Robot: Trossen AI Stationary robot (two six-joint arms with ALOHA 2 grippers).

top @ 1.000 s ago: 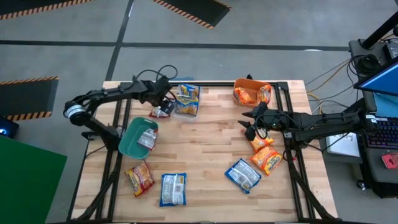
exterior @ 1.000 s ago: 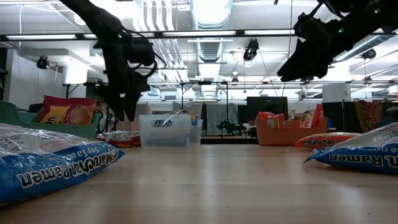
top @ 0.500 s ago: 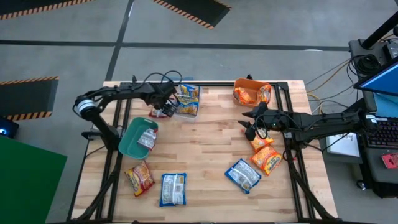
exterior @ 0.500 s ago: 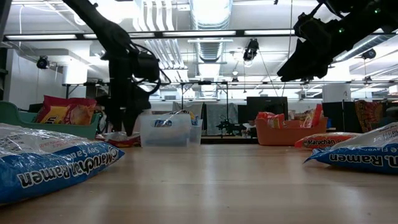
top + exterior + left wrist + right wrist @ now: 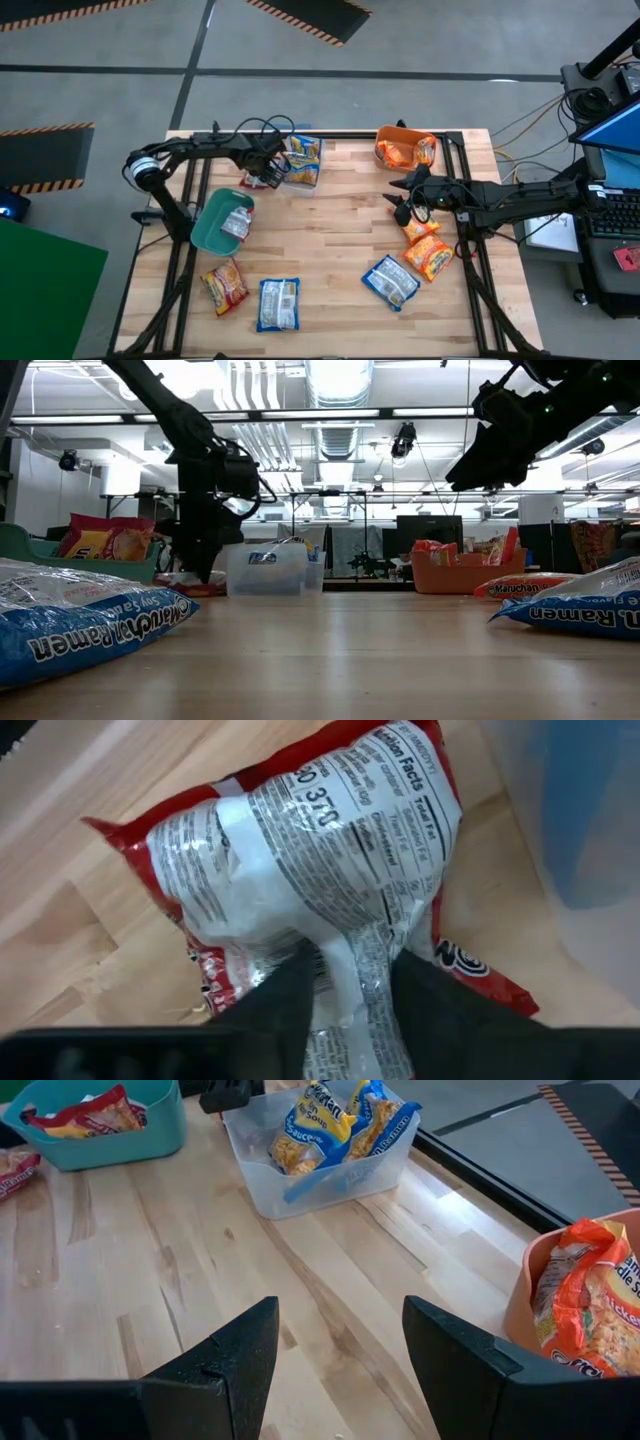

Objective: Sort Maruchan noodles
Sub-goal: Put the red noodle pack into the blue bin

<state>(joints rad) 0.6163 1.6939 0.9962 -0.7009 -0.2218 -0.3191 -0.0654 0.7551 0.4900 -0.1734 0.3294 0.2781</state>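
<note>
A red-and-white noodle packet (image 5: 330,850) lies back side up on the table just left of the clear bin (image 5: 300,162). My left gripper (image 5: 350,1005) is down on it and shut on it; the low view shows the gripper's tips (image 5: 205,572) at the packet (image 5: 188,582). My right gripper (image 5: 340,1365) hangs open above the table's right half (image 5: 398,200) with nothing between its fingers. Blue-and-yellow packets sit in the clear bin, orange ones in the orange bin (image 5: 405,148), and a red-and-white one in the teal bin (image 5: 215,225). My left gripper pinches a bunched ridge of plastic in the middle of the packet's printed back (image 5: 345,965) between its two fingers (image 5: 280,1010). The fingers come steeply from above, pointing down. The packet lies flat on the table.
Loose packets lie near the front: an orange-red one (image 5: 223,286), a blue one (image 5: 278,303), another blue one (image 5: 390,281) and two orange ones (image 5: 428,255) under the right arm. The table's middle is bare wood (image 5: 330,230).
My left gripper has sunk down beside the clear bin until its tips reach the red-and-white packet. The packet has stayed on the table.
</note>
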